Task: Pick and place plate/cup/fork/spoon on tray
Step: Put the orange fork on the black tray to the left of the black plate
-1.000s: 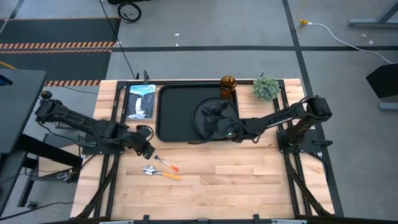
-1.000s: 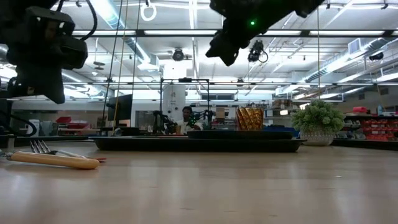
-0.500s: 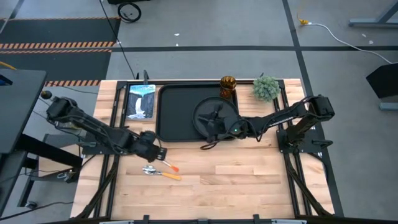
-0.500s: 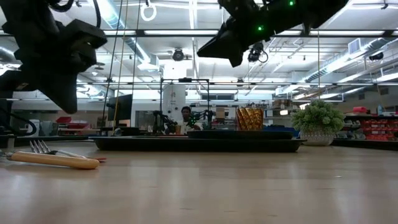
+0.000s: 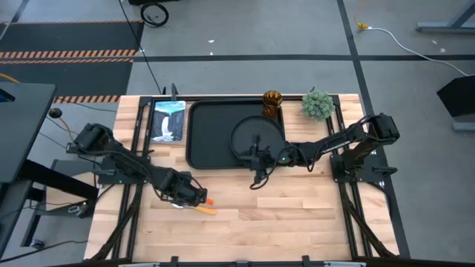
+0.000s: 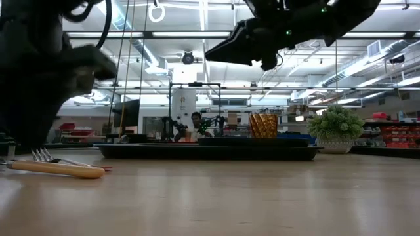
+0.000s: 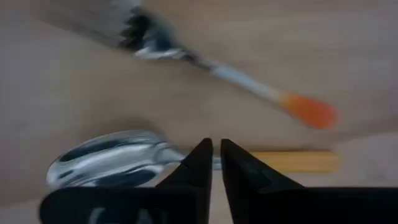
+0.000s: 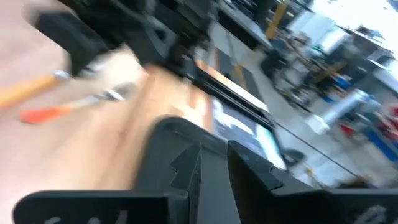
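Observation:
The spoon (image 7: 124, 163), with a silver bowl and a yellow handle, and the fork (image 7: 205, 62), with an orange handle end, lie side by side on the wooden table. My left gripper (image 7: 216, 155) is shut and stands low over the spoon's neck; it also shows in the high view (image 5: 193, 196). The round black plate (image 5: 256, 133) lies on the black tray (image 5: 208, 141). The amber cup (image 5: 272, 101) stands by the tray's far right corner. My right gripper (image 5: 256, 169) is part open and empty, raised over the tray's near edge. My left gripper's shut fingertips (image 7: 202, 158) point down at the spoon's neck (image 7: 174, 152), between bowl and handle. I cannot tell whether they touch it. The spoon lies flat on the table.
A blue-white picture card (image 5: 168, 120) lies left of the tray. A fuzzy green plant ball (image 5: 318, 104) stands at the far right. Bare wood lies near and right of the cutlery. In the low view a person (image 6: 195, 124) shows in the room behind the table.
My left gripper has gone toward the table's near edge and right, and down over the spoon and fork. My right gripper has drawn back from over the plate toward the near edge and tipped more level. The plate stays on the tray.

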Motion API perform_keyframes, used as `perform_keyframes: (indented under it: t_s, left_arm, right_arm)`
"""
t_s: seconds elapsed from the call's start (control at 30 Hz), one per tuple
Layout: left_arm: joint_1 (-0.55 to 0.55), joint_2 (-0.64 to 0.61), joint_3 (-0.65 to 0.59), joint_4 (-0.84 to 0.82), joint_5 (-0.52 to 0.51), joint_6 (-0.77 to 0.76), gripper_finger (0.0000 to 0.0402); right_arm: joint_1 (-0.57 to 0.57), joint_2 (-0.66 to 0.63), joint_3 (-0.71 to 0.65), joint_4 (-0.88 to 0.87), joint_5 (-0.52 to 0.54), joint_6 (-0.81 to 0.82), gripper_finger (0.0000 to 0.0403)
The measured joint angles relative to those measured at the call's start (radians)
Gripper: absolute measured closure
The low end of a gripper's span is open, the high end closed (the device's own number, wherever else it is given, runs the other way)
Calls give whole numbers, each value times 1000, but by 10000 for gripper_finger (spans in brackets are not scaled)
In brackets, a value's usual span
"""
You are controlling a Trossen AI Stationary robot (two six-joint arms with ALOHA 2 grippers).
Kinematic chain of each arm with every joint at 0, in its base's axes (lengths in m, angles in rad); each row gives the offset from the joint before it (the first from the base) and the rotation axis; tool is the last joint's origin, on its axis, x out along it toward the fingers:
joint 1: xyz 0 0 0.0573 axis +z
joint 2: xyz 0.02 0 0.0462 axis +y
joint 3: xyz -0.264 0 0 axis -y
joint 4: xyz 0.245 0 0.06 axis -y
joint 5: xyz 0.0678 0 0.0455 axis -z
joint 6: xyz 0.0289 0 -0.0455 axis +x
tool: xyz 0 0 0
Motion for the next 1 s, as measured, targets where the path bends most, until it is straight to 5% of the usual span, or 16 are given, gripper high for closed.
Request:
perform_keyframes:
  t_s: [0.23,0.53,1.0]
  left_arm:
    - [22,40,-1,-7,81,-97,283]
    - [40,39,13,4,-18,-136,212]
    - [66,39,13,4,-85,-171,238]
  right_arm:
    - [29,0,0,4,-74,21,318]
    - [32,0,0,9,-125,8,318]
    - [35,0,0,17,-194,42,318]
